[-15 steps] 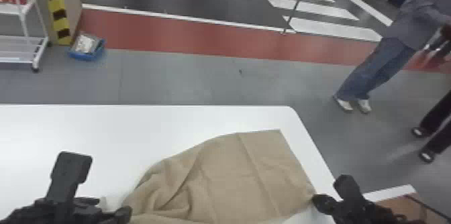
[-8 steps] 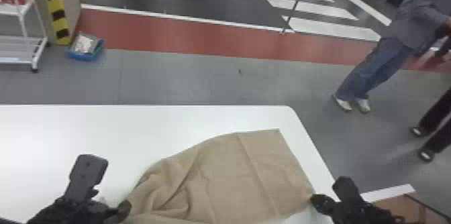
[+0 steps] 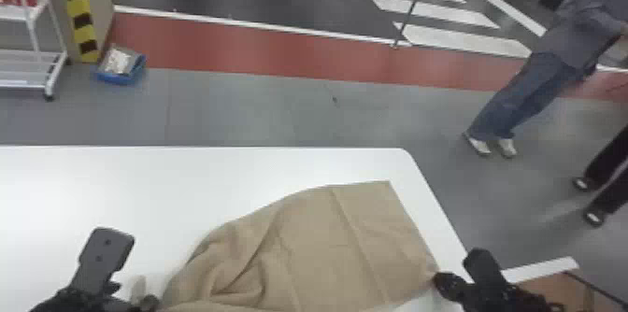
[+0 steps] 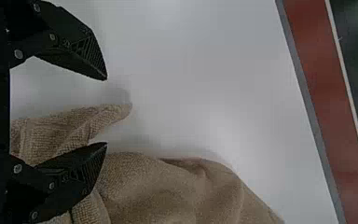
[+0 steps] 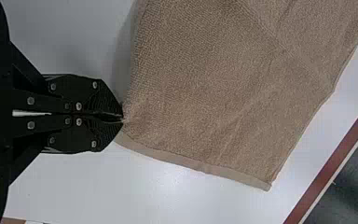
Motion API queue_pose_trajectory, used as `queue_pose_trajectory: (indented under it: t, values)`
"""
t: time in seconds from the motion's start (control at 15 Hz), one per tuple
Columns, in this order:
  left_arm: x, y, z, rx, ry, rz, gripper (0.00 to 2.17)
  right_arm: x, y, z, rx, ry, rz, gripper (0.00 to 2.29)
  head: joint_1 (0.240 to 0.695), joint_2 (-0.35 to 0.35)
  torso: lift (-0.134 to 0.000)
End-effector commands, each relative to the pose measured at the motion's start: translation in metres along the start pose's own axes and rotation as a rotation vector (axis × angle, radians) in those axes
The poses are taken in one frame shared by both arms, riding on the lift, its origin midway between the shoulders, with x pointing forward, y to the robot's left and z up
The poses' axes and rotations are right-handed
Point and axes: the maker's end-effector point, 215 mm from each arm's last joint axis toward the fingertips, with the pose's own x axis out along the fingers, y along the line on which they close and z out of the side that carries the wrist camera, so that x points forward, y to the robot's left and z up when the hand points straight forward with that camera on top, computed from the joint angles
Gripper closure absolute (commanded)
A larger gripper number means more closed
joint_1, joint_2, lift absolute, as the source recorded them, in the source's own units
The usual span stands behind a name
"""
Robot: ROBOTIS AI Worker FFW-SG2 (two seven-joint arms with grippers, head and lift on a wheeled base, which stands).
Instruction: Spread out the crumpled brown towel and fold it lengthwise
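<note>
Counter [image 3: 140,185]: white
Brown towel [image 3: 327,241]: lies spread at right, bunched at left
Left end effector [image 4: 106,111]: gapes, released
Right end effector [image 5: 122,116]: grips towel corner [image 5: 133,123]
Remaining: smoothing, lengthwise fold

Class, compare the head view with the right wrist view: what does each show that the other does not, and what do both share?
Head view alone: the wheeled cart, the blue tray and the white crossing stripes.

Right wrist view alone: the towel's flat hem.

Both: the brown towel, the white table, the red floor band and the right tool at a towel corner.
</note>
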Motion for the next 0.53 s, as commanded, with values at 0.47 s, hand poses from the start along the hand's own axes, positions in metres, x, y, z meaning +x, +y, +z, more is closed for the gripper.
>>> queue_pose_trajectory:
  t: [0.47]
  values:
    - [-0.018, 0.019, 0.018, -0.070, -0.025, 0.003, 1.67, -0.013, -0.015, 0.008, 0.006, -0.018, -0.019, 1.60, 0.695, -0.350, 0.000]
